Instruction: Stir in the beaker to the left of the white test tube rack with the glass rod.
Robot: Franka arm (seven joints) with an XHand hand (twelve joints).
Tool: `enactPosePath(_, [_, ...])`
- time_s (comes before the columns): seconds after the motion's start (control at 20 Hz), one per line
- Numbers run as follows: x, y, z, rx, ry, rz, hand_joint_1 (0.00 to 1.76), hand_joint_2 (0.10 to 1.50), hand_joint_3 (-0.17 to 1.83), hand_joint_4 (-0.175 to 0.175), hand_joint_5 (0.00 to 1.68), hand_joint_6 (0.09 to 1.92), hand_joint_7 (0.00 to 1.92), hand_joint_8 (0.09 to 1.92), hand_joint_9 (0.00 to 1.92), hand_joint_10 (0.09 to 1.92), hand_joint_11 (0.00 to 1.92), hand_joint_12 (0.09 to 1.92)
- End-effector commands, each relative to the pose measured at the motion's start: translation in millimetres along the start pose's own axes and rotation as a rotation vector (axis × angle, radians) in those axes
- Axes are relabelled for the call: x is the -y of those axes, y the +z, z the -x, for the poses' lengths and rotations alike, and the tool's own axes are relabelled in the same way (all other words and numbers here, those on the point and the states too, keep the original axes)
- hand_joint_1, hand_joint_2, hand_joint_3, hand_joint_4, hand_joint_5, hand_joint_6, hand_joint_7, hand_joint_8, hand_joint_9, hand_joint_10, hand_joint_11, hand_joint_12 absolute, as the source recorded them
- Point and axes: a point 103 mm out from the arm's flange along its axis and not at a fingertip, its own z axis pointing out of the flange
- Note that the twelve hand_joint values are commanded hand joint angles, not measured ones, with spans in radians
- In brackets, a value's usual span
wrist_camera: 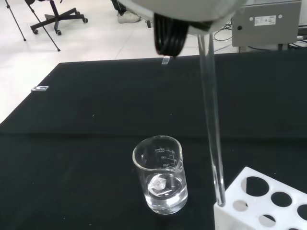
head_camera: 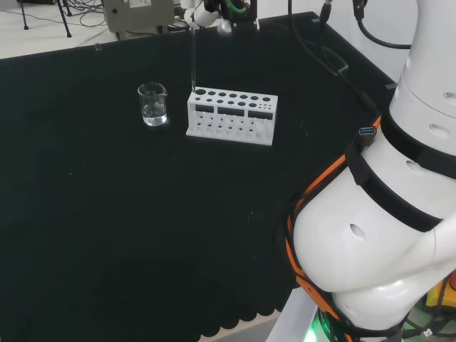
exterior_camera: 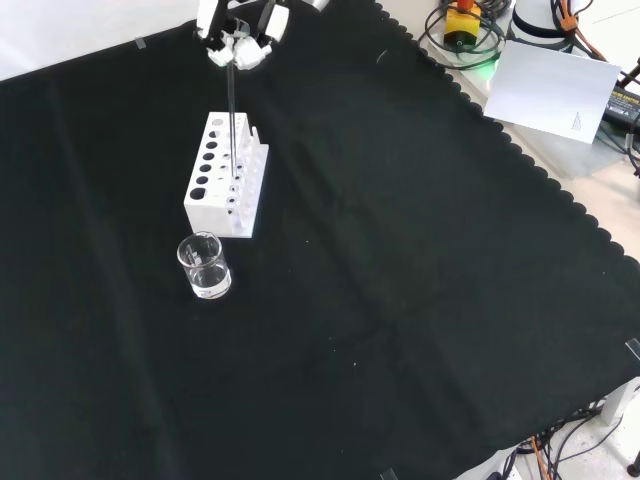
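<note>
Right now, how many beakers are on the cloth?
1. The beaker stands left of the white test tube rack in the head view, some clear liquid in it. Other clear ware could escape notice.

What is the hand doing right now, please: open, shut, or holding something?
Hand: shut on the rod, held upright by its top, its lower end at the rack beside the beaker.
</note>
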Motion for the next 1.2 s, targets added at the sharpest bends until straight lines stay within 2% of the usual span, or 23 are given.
enactPosePath(0.05, [-2,1,-3,0.010,-0.003,-0.004,1.30,0.70,0.77,-0.175,1.03,0.86,1.14,1.24,1.69,0.96,1.75,0.78])
enactPosePath(0.35, [-15,7,-14,0.006,-0.020,-0.003,1.30,0.70,0.77,-0.175,1.03,0.86,1.14,1.24,1.69,0.95,1.76,0.78])
enactPosePath(0.9, [-56,-6,-45,-0.007,-0.113,0.000,1.30,0.69,0.78,-0.175,1.04,0.85,1.15,1.23,1.69,0.95,1.76,0.79])
enactPosePath(1.2, [-72,0,-54,-0.003,-0.180,0.005,1.30,0.69,0.78,-0.175,1.04,0.85,1.15,1.23,1.69,0.95,1.76,0.79])
